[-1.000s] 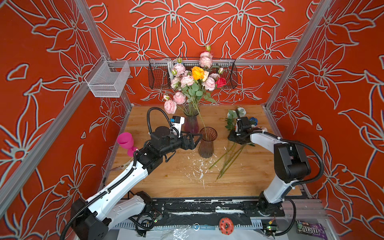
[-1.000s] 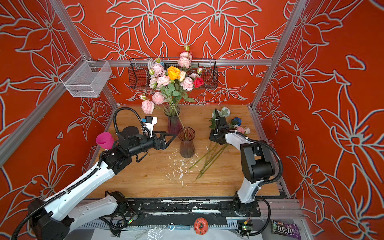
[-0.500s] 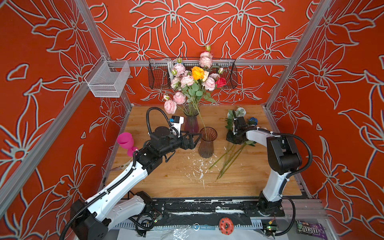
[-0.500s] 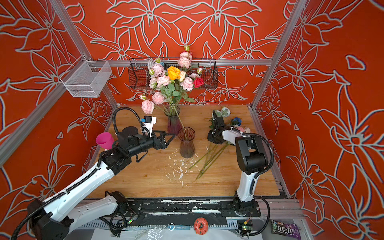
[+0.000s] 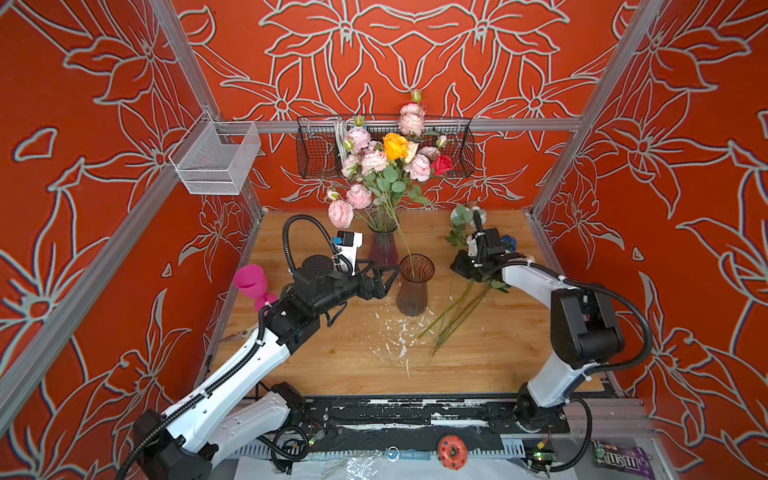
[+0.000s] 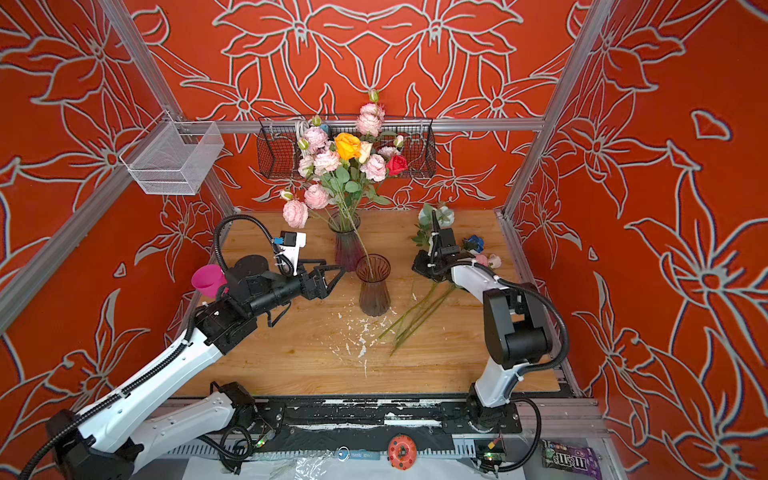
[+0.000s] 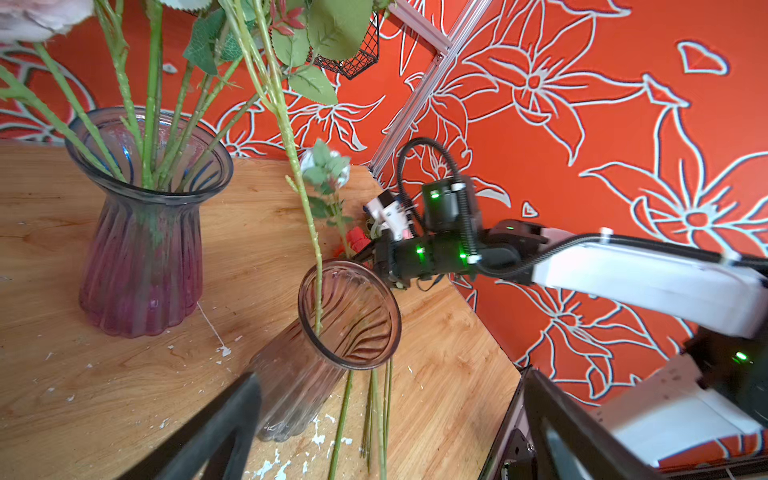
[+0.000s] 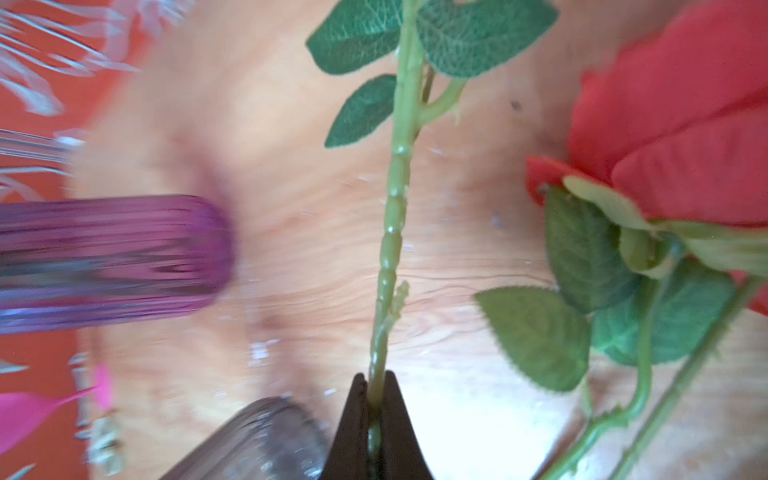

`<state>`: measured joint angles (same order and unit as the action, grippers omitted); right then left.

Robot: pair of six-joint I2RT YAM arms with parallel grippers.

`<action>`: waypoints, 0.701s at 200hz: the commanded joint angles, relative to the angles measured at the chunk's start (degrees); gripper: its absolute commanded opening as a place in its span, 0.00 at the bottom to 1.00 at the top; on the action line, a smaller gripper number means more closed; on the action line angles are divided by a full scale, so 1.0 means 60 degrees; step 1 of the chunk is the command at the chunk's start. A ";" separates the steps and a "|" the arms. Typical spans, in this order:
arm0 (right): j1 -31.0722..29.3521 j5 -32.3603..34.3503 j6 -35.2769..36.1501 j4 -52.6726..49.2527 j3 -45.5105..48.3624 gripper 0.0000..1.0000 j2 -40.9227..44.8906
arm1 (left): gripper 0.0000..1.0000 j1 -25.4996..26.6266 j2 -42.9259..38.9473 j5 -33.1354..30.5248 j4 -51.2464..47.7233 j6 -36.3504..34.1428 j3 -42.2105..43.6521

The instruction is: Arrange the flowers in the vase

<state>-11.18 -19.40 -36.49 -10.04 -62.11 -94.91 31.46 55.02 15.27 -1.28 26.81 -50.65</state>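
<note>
Holds left gripper (image 5: 388,281) spread wide, empty, beside near vase (image 5: 413,291) at mid tabletop (image 5: 332,357). Pinches right gripper (image 8: 376,399) shut on a stem (image 8: 395,208) among loose flowers (image 8: 685,145) toward the right edge. Likely light, springy, slick: best taken on bare stem. Beyond, fuller far vase (image 5: 382,249) by back edge.

Dark purple candy bag (image 5: 615,457) printed "m&m" in white, beyond the surface's (image 5: 478,365) front edge, well apart from the right gripper (image 8: 376,380), small blue label (image 5: 409,456) there unreadable
</note>
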 commanded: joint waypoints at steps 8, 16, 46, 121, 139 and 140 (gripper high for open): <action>0.0044 0.0121 -0.0531 0.1401 0.0826 0.00 0.1331 | 0.98 0.0015 -0.0158 -0.0127 -0.0013 -0.0147 -0.0062; 0.0036 0.0306 -0.0599 0.1858 0.1171 0.00 0.1702 | 0.98 0.0010 -0.0190 -0.0178 0.0013 -0.0157 -0.0061; 0.0023 0.1168 -0.0561 0.2655 0.2130 0.00 0.2904 | 0.98 0.0002 -0.0258 -0.0205 0.0050 -0.0148 -0.0025; -0.0537 0.2905 0.0977 0.3694 0.3518 0.00 0.6941 | 0.98 -0.0007 -0.0951 -0.2038 -0.0020 0.0071 0.0359; -0.1004 0.3182 0.1495 0.3995 0.3114 0.00 0.7303 | 0.98 -0.0029 -0.1371 -0.3277 -0.0071 0.0263 0.0611; -0.1035 0.3186 0.1540 0.4006 0.3078 0.00 0.7306 | 0.98 -0.0029 -0.1397 -0.3350 -0.0083 0.0263 0.0623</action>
<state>-14.28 -4.27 -32.88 8.10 -41.34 -53.45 31.46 49.84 5.76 -1.34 27.00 -48.60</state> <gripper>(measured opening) 0.072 0.980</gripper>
